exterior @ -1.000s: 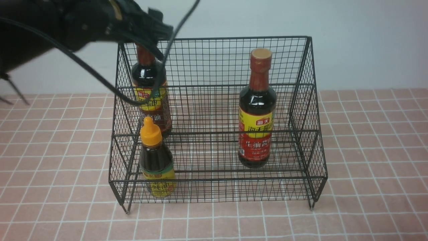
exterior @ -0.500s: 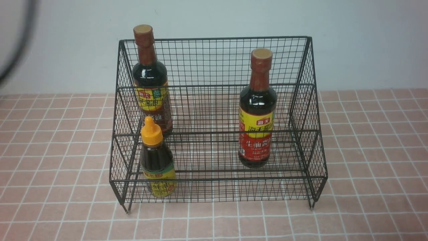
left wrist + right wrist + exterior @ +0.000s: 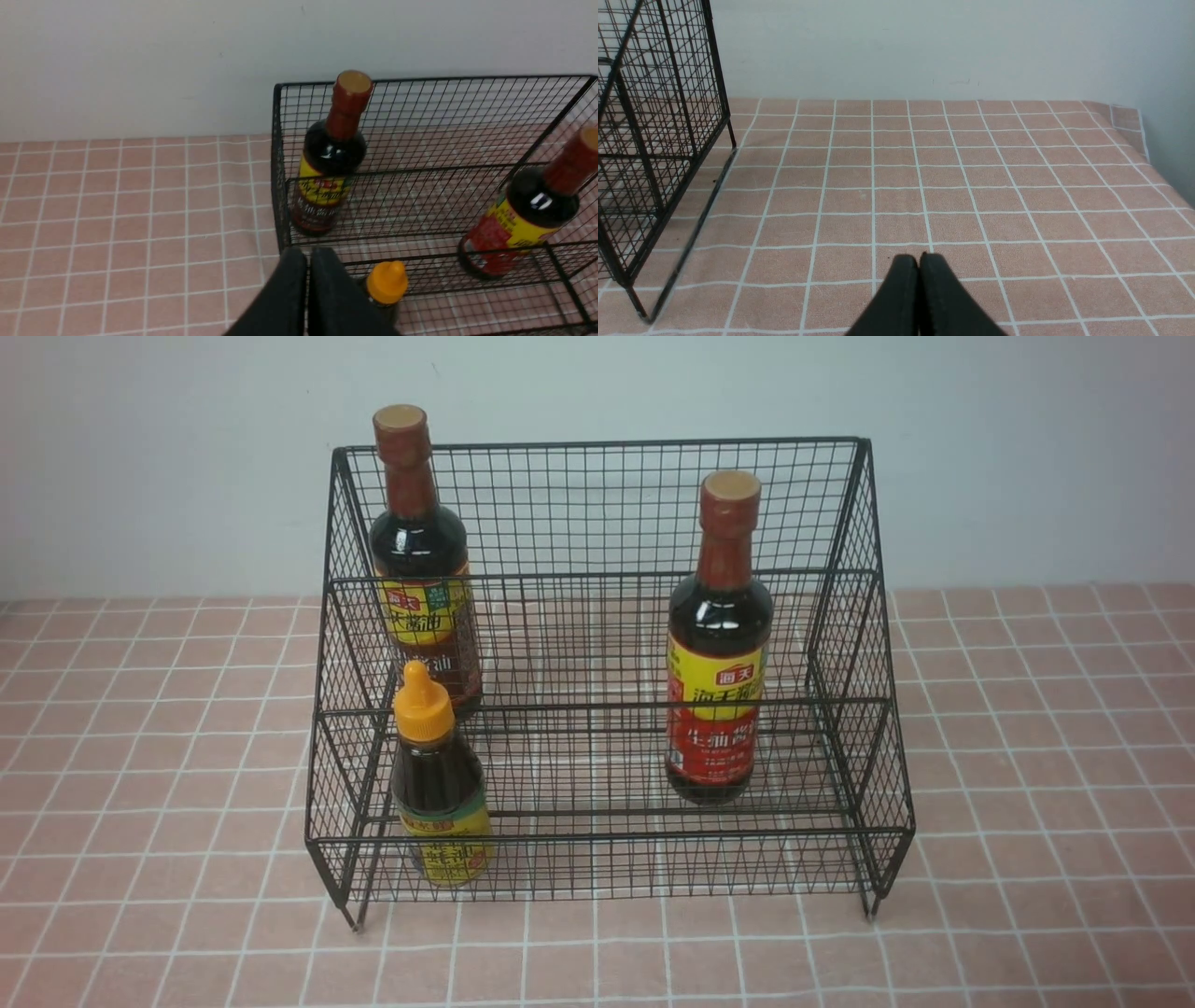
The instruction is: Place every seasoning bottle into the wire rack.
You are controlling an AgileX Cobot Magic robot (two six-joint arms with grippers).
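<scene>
Rack (image 3: 607, 523) holds 3 upright bottles: tall (image 3: 422, 569) back-left, tall (image 3: 717, 644) mid-right, short (image 3: 437, 784) front-left. Left gripper (image 3: 308, 261) and right gripper (image 3: 919, 261) both closed, empty, outside rack.

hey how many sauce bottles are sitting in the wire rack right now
3. One tall brown-capped bottle stands at the wire rack's back left, the short orange-capped bottle on the front tier below it, and another tall bottle toward the right. None seems hidden.
</scene>
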